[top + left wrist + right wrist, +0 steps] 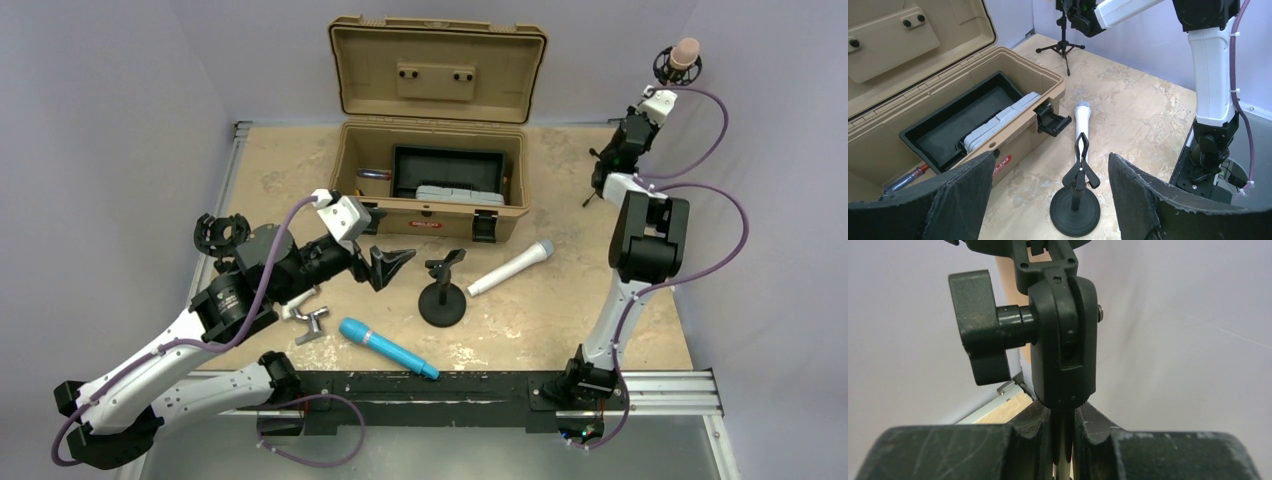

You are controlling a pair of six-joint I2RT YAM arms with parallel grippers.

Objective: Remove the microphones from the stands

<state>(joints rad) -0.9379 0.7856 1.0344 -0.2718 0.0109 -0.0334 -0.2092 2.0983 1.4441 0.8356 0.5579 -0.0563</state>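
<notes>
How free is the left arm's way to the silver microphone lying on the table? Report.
Likely reachable, but not straight: the open left pincer faces the silver microphone with the desk stand upright between them, so it must go around or over.

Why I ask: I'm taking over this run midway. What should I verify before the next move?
1. Right arm's fingers closed around the thin black tripod stand pole, just below its swivel joint: ok.
2. Pink-tipped microphone seated in the mount atop that stand, not yet removed: ok.
3. Left arm's fingers open and empty: ok.
4. Small black round-base desk stand has an empty clip, and the white handheld microphone lies on the table beside it: ok.
5. Black swivel knob tightness: cannot tell.
</notes>
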